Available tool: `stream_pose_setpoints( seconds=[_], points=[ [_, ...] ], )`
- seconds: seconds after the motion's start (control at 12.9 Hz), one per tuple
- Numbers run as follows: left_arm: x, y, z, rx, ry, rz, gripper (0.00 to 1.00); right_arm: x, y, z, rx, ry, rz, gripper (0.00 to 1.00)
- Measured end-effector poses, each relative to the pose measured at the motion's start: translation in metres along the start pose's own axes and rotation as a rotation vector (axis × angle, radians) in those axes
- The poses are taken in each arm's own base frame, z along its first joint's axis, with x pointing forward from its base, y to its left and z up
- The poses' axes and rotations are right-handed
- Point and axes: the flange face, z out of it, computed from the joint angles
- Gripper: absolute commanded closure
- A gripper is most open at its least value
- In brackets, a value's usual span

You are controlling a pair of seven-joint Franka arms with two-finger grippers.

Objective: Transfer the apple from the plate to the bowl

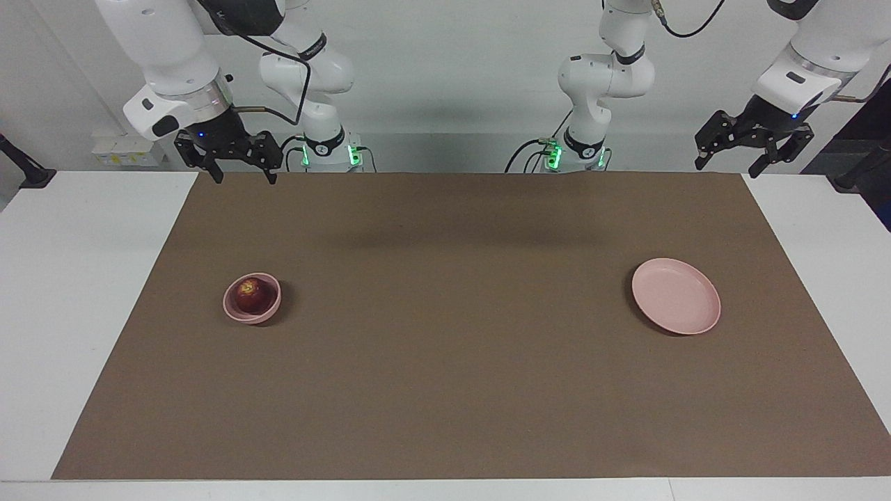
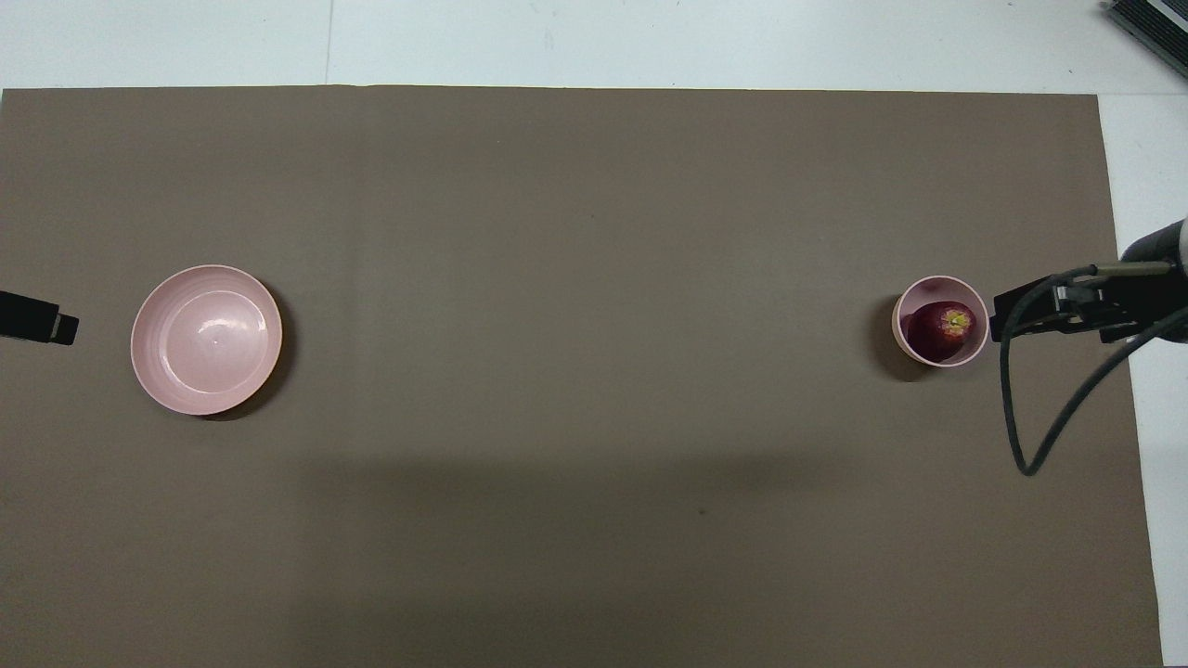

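a white-walled room, a white table (image 1: 83, 292) laid with a broad brown mat (image 1: 459, 362), and two franka arms raised at their own end of it. taking the facing view from one side to the other, with the bowl (image 1: 251, 298) as the landmark: the right gripper (image 1: 242, 169) hangs above the mat's edge, up toward the robots from the bowl, jaws released and holding nothing. the bowl itself sits toward the right arm's end of the table, and the apple (image 1: 253, 293) lies inside it, stem patch up. well apart from the bowl, toward the left arm's end, the plate (image 1: 676, 296) lies bare. over the table edge past the plate, the left gripper (image 1: 754, 158) waits, also released and holding nothing.

by the look of things the transfer is done, and the step in hand is simply to withdraw. doing that well means keeping both grippers high and away from the bowl, so that the trailing cable (image 2: 1030, 399) on the right arm does not brush its rim.
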Motion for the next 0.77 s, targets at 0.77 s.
stream_pose_setpoints(
  seconds=[0.77],
  points=[
    [0.0008, 0.0040, 0.0002, 0.010, -0.003, 0.009, 0.00, 0.0013, -0.0001, -0.0005, 0.001, 0.009, 0.000, 0.00]
  ],
)
